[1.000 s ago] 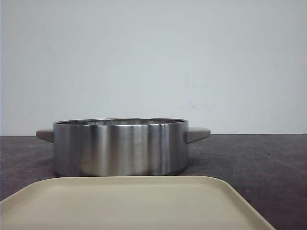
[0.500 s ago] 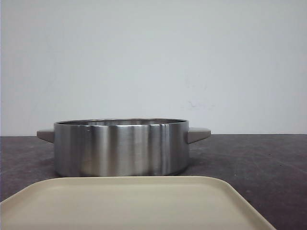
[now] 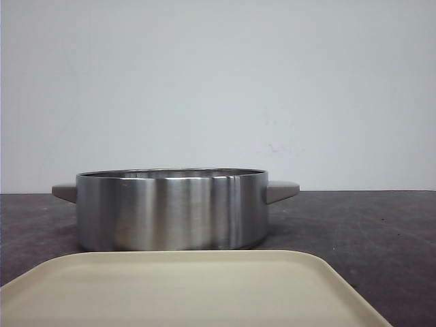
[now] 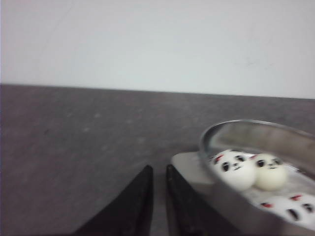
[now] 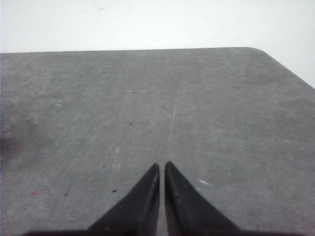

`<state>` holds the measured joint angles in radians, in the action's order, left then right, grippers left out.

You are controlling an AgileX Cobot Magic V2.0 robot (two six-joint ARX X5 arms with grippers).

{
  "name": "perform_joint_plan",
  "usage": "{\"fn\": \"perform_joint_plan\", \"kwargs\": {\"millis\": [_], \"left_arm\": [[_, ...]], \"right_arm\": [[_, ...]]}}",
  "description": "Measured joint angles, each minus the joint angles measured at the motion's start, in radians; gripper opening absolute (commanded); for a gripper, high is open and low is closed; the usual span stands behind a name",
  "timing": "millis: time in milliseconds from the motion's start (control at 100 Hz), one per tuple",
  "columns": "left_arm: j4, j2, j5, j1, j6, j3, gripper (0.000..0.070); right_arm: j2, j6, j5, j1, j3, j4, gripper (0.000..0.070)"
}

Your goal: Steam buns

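Observation:
Panda-faced white buns lie inside the steel pot (image 4: 231, 130): one bun (image 4: 235, 169) near the rim, a second bun (image 4: 270, 172) beside it, and a third bun (image 4: 295, 209) partly cut off. In the front view the pot (image 3: 170, 208) stands mid-table and its wall hides the buns. My left gripper (image 4: 158, 169) is shut and empty, just beside the pot's grey handle (image 4: 189, 167). Over bare table, my right gripper (image 5: 162, 165) is shut with nothing in it.
A beige tray (image 3: 184, 289) lies in front of the pot, nearest the camera. The pot has a handle at each side, the right one (image 3: 281, 191) sticking out. In the right wrist view the dark table's rounded corner (image 5: 256, 51) and edge show against a white wall.

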<state>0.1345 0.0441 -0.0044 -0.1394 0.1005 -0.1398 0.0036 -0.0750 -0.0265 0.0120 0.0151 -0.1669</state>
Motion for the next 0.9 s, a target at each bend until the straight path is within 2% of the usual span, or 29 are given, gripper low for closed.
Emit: {"fn": "perform_joint_plan", "kwargs": {"millis": [170,470,900], "left_arm": [[-0.014,-0.006,-0.002,0.086,-0.018,0.084,0.0000],[0.048,-0.036,-0.048,0.159,-0.137,0.108,0.0000],[0.048,-0.040,-0.047,0.164,-0.138,0.108,0.0000]], "right_arm": [[0.000,0.000,0.000,0.000,0.000,0.000,0.0012],[0.000,0.000,0.001,0.000,0.000,0.000,0.0012],[0.000,0.000,0.000,0.000,0.000,0.000,0.0012]]}}
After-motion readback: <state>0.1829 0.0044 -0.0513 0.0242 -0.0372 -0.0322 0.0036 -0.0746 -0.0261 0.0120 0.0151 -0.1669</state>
